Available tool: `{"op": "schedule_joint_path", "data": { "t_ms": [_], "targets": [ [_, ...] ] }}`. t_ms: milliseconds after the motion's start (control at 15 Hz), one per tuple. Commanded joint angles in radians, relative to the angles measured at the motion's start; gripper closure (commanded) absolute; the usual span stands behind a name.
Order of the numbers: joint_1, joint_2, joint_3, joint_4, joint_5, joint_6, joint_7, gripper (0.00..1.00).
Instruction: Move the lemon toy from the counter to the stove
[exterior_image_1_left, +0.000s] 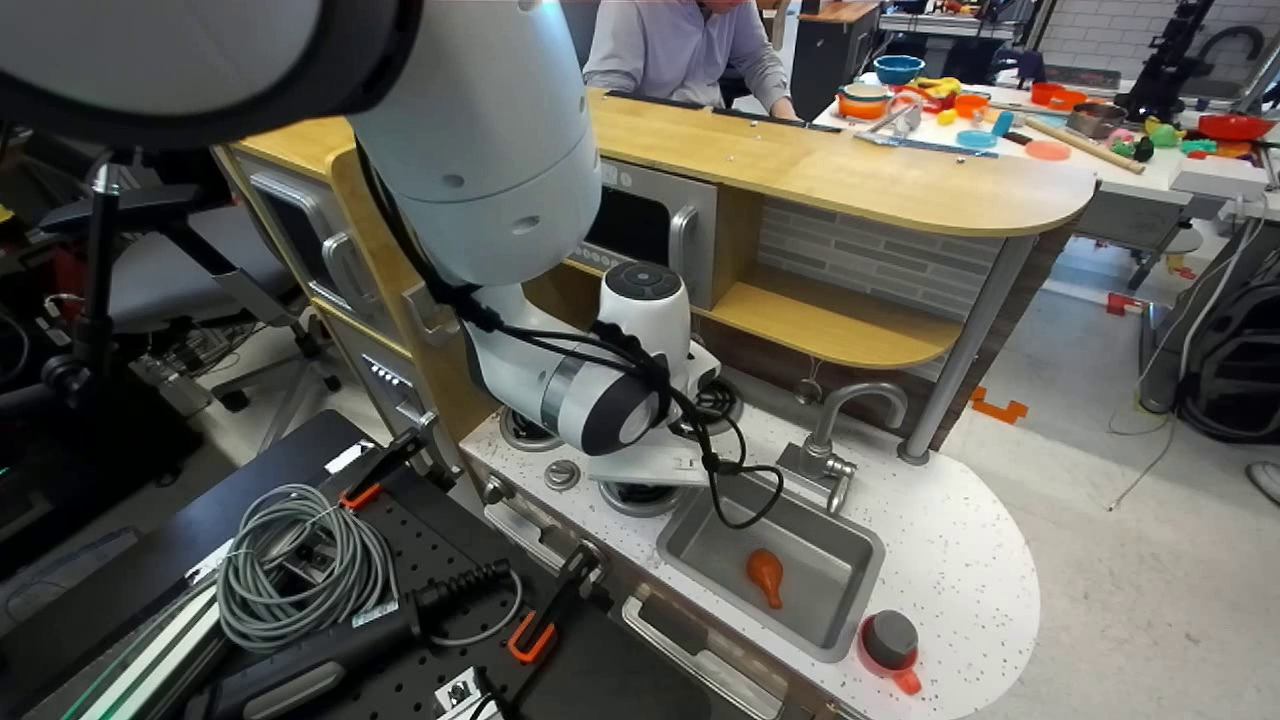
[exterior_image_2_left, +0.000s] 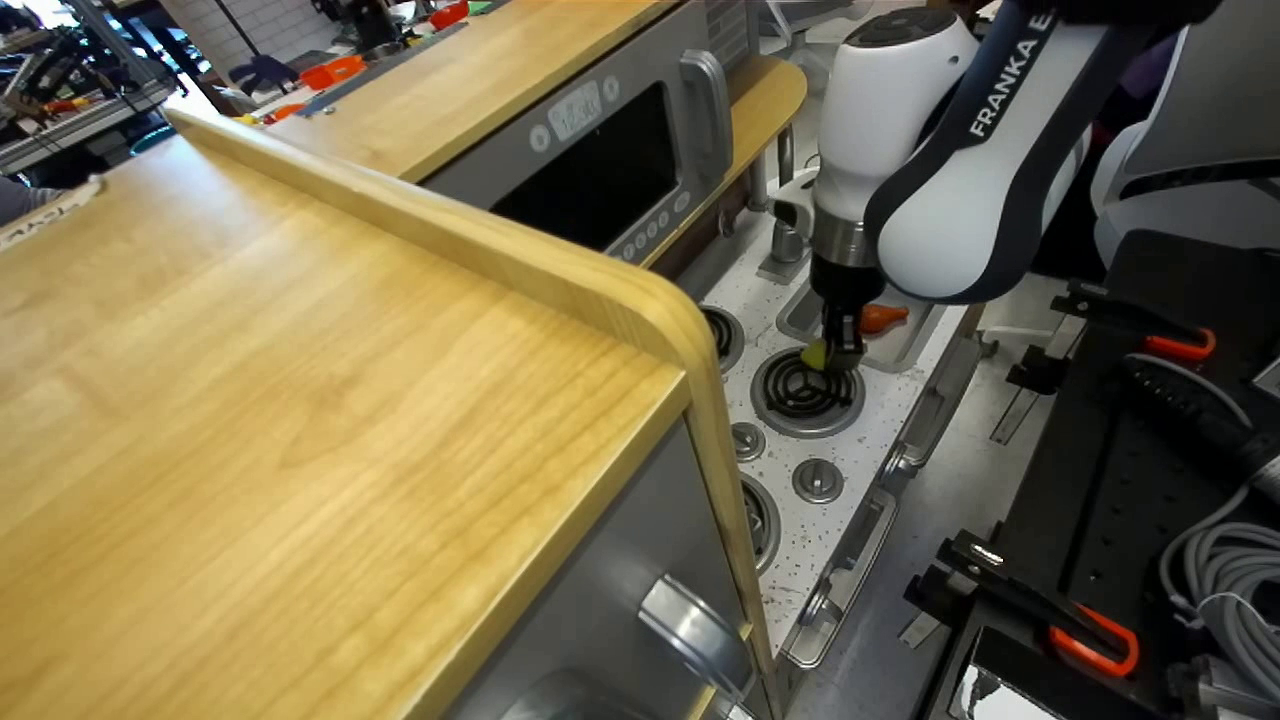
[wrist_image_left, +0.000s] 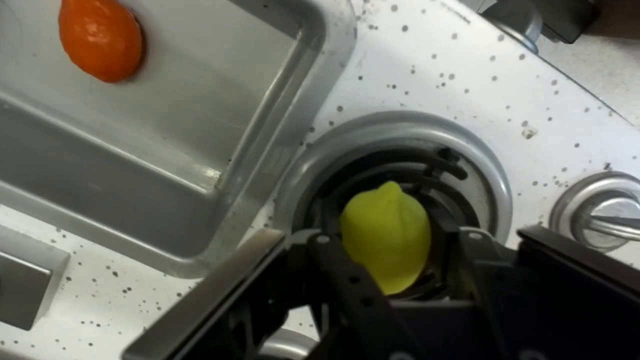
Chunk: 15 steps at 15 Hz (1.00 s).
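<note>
The fingers (wrist_image_left: 345, 270) are set on either side of the lemon toy (wrist_image_left: 385, 240), which is pinched between them. The lemon toy is held over a burner (exterior_image_2_left: 805, 395) of the stove (exterior_image_2_left: 815, 545); whether the burner is touched cannot be told. Next to this burner, a grey sink (wrist_image_left: 200, 90) is set into the white speckled desk (exterior_image_1_left: 985, 590). An orange toy (wrist_image_left: 102, 42) is contained in the sink. A red cup (exterior_image_1_left: 905, 679) is placed on the desk, near the sink.
</note>
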Motion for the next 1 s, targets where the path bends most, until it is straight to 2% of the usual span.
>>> {"op": "schedule_joint_path", "data": {
  "t_ms": [0,133,200,267,333,400,533,733,933],
  "targets": [
    [0.017,0.018,0.015,0.023,-0.027,0.018,-0.003,0.83],
    [0.040,0.028,-0.001,0.036,-0.031,0.005,0.002,0.83],
    [0.048,0.033,-0.009,0.041,-0.033,0.005,0.004,0.59],
    [0.053,0.037,-0.014,0.043,-0.033,0.005,0.005,0.83],
    [0.059,0.039,-0.021,0.044,-0.035,0.002,0.006,0.64],
    [0.065,0.043,-0.029,0.046,-0.035,0.001,0.010,0.33],
    [0.068,0.041,-0.038,0.041,-0.038,0.007,0.009,0.25],
    [0.069,0.021,-0.056,0.026,-0.050,0.016,0.006,0.02],
    [0.046,-0.048,-0.067,-0.030,-0.050,0.031,0.016,0.00]
  ]
}}
